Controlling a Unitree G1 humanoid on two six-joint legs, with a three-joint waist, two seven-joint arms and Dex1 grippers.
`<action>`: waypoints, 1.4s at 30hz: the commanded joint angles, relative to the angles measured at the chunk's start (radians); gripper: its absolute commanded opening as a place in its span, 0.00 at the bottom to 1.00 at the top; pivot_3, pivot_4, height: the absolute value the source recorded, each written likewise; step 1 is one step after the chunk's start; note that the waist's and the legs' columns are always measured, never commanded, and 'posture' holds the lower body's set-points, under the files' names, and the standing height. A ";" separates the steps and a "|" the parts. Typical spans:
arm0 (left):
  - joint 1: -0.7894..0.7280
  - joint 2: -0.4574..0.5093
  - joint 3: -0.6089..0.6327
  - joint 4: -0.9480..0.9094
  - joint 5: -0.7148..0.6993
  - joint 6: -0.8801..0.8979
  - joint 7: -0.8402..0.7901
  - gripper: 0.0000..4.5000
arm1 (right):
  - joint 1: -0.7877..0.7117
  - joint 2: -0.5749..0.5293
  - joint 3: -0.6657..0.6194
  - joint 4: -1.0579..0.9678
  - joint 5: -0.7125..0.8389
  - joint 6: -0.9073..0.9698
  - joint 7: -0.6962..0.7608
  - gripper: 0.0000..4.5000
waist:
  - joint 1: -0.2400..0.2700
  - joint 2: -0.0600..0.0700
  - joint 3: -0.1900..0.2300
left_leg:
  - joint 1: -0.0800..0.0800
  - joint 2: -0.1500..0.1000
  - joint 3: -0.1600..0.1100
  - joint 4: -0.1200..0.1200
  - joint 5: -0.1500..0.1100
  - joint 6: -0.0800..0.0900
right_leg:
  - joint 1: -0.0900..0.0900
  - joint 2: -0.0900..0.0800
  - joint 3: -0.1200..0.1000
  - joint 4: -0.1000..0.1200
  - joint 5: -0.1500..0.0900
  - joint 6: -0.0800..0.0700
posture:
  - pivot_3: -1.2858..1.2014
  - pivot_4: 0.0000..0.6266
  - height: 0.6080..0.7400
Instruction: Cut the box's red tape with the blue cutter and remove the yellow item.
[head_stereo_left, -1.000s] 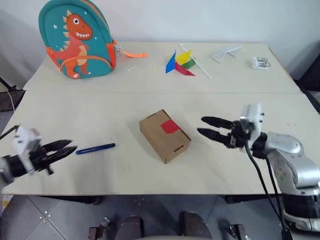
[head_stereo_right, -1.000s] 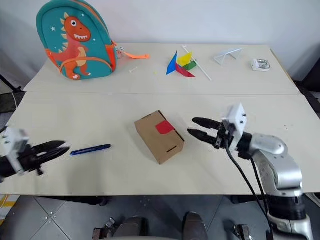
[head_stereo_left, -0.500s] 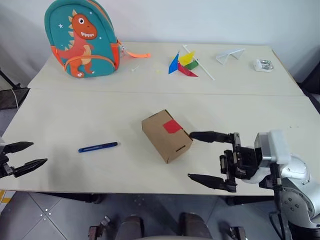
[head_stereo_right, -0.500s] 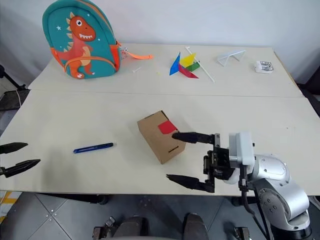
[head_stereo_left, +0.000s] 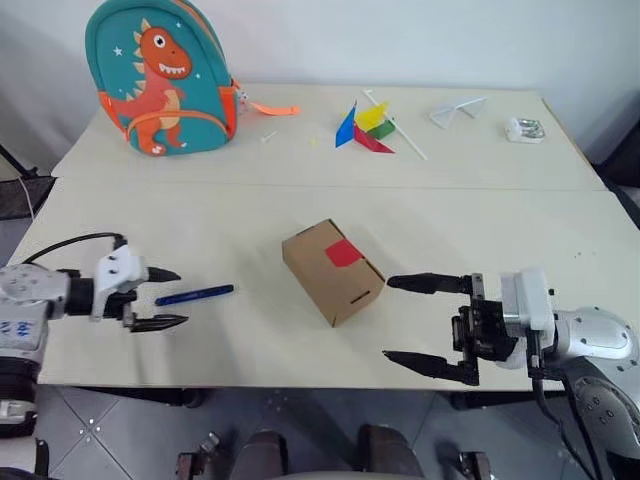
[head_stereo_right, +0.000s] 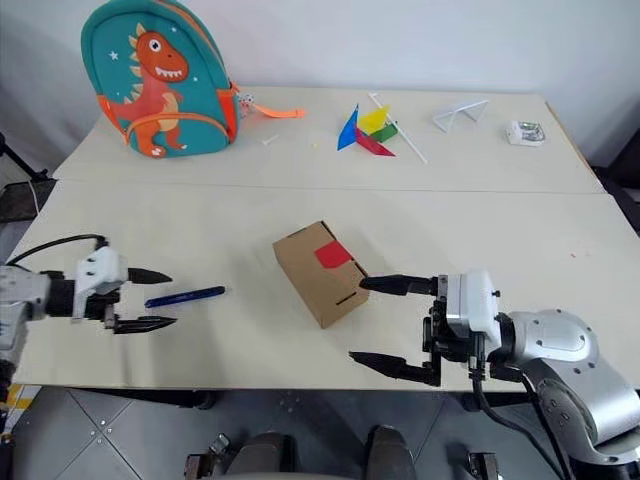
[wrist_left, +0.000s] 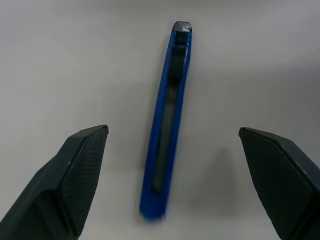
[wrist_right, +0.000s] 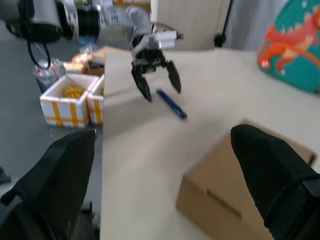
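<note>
The blue cutter (head_stereo_left: 195, 295) lies flat near the table's (head_stereo_left: 300, 200) front left edge. The left gripper (head_stereo_left: 160, 299) is spread wide at its end, likely for grabbing. The right gripper (head_stereo_left: 425, 324) is also spread wide, empty, beside the box (head_stereo_left: 331, 271) mid-table, red tape (head_stereo_left: 343, 253) on top.

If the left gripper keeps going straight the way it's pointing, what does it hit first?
Most likely the blue cutter. The open left gripper has its fingers either side of the cutter's near end, and the cutter lies lengthwise between them on the table. Its height above the table is unclear.
</note>
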 joint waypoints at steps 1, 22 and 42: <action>-0.042 0.011 -0.051 0.004 0.080 0.055 0.055 0.99 | 0.010 -0.017 -0.029 -0.018 0.030 0.027 -0.028 1.00 | 0.006 0.000 0.000 | 0.000 0.000 0.000 0.000 0.000 0.000 | 0.000 0.000 0.000 0.001 0.000 0.000 | 0.52 0.24 1.00; -0.089 0.044 -0.163 0.101 0.144 0.051 0.032 0.30 | 0.027 -0.044 -0.045 -0.059 0.099 0.060 -0.060 1.00 | 0.006 0.006 -0.003 | 0.004 0.000 0.000 0.002 0.001 0.000 | 0.002 0.000 0.001 0.005 0.000 -0.002 | 0.52 0.24 1.00; -0.059 0.051 -0.158 -0.028 0.118 0.070 0.016 0.09 | 0.003 -0.041 -0.038 -0.039 0.120 0.082 -0.059 1.00 | 0.006 0.006 -0.003 | 0.004 0.000 0.000 0.002 0.001 0.000 | 0.002 0.000 0.001 0.005 0.000 -0.002 | 0.52 0.24 1.00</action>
